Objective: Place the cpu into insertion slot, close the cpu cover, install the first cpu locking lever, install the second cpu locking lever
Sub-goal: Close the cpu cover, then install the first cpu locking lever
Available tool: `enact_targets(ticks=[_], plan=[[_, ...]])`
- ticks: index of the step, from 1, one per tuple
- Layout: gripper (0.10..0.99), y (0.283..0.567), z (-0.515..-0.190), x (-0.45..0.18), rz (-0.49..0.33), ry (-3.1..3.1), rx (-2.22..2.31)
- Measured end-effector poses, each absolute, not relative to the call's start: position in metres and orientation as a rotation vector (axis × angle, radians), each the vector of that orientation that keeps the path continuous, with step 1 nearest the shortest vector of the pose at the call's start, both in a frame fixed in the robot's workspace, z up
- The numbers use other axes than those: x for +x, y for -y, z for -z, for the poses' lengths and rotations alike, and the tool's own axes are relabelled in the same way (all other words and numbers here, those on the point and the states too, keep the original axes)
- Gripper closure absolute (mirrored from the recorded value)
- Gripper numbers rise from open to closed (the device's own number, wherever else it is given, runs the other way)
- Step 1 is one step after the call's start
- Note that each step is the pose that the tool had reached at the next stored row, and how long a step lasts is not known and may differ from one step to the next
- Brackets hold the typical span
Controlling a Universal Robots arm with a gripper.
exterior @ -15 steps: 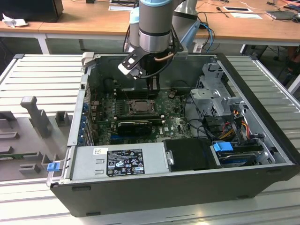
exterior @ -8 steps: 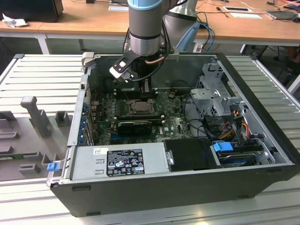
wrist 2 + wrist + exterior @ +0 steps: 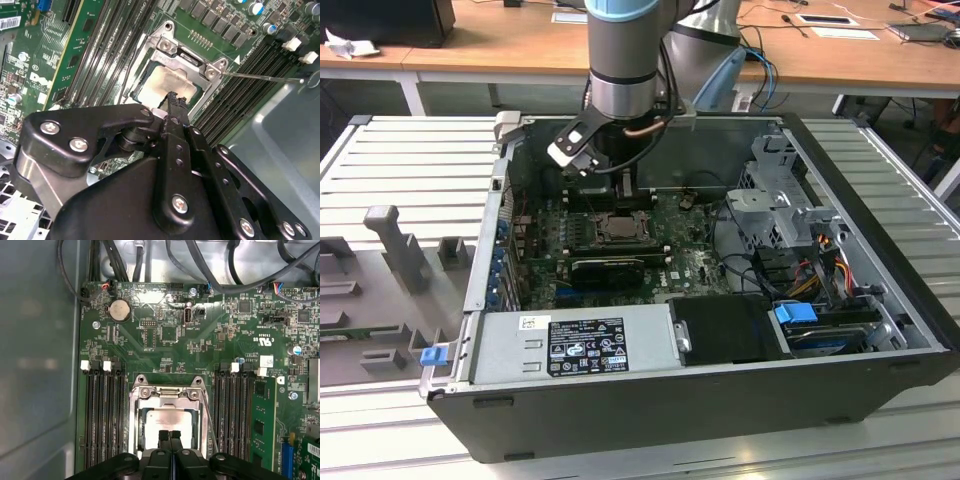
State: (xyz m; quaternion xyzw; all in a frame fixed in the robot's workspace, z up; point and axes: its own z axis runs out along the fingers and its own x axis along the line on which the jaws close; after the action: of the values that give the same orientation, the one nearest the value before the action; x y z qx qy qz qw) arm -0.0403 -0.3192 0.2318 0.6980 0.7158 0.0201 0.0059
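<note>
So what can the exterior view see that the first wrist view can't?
Exterior view: the whole computer case, its grey power supply, the robot arm reaching in, and the desks behind.
First wrist view: a round coin battery and the long memory slots up close.
Both: the green motherboard, the cpu framed by its silvery cpu cover, and the gripper, fingers shut, at the cpu.

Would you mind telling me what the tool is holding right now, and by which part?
Nothing is held: the tool is shut on itself, empty, just over the cpu.
</note>
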Motion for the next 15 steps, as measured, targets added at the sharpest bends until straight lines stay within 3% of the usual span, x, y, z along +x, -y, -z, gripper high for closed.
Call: enact_targets(ticks=[15], plan=[[0.98,0.319,-0.258,-0.041,-0.062,-2.241,2.186]])
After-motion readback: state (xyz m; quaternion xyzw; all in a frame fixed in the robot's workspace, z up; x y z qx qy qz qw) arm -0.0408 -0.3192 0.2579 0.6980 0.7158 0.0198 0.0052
